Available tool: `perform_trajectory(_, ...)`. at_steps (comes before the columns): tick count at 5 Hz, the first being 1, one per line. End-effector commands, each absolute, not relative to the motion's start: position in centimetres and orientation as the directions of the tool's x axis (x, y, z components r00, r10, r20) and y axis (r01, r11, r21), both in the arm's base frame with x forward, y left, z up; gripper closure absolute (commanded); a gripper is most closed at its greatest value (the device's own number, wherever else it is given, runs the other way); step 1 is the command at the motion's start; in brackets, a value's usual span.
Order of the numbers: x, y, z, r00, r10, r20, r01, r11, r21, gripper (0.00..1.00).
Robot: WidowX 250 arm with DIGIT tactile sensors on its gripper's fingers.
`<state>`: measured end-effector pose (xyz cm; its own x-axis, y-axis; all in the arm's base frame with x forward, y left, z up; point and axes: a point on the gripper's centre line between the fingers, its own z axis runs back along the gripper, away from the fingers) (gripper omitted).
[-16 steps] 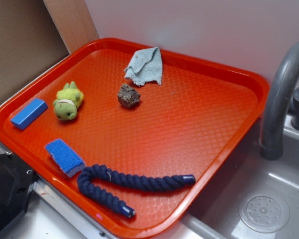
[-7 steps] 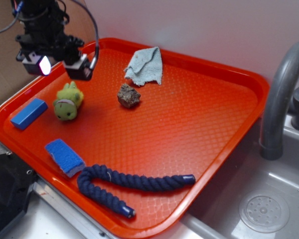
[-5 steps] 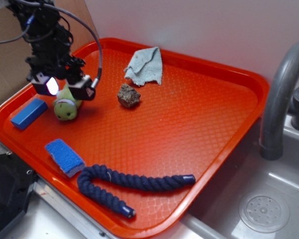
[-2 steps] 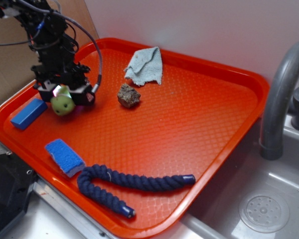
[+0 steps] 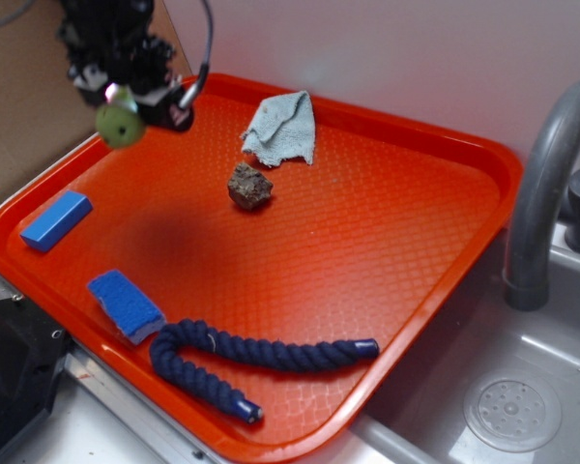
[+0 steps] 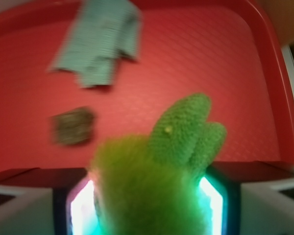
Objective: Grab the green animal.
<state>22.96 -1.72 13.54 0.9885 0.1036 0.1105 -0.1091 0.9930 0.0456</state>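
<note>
The green animal (image 5: 120,123), a small fuzzy yellow-green plush, hangs in the air above the back left part of the orange tray (image 5: 387,242). My gripper (image 5: 130,97) is shut on the green animal, whose rounded head pokes out below the black fingers. In the wrist view the green animal (image 6: 157,186) fills the space between the two glowing finger pads (image 6: 81,208), its limbs pointing up toward the tray floor. A dark shadow lies on the tray beneath it.
A brown lumpy rock (image 5: 249,186) and a grey-blue cloth (image 5: 282,128) lie at the back of the tray. A blue block (image 5: 56,219), a blue sponge (image 5: 125,305) and a dark blue rope (image 5: 251,358) sit near the front left. A grey faucet (image 5: 546,184) and sink stand on the right.
My gripper came down over the green animal, shut on it, and has now risen with it off the tray. Nothing else has shifted.
</note>
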Motion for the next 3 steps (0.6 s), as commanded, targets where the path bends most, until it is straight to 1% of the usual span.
perform_trajectory(1, 23.1, -5.9, 21.7, 0.96, -0.002, 0.28, 0.003, 1.0, -0.003, 1.0)
perform_trajectory(2, 24.4, -5.7, 23.5, 0.926, 0.09, 0.367, -0.105, 0.994, 0.021, 1.0)
perform_trajectory(3, 26.2, -2.9, 23.3, 0.885, 0.245, 0.396, -0.267, 0.964, -0.001, 1.0)
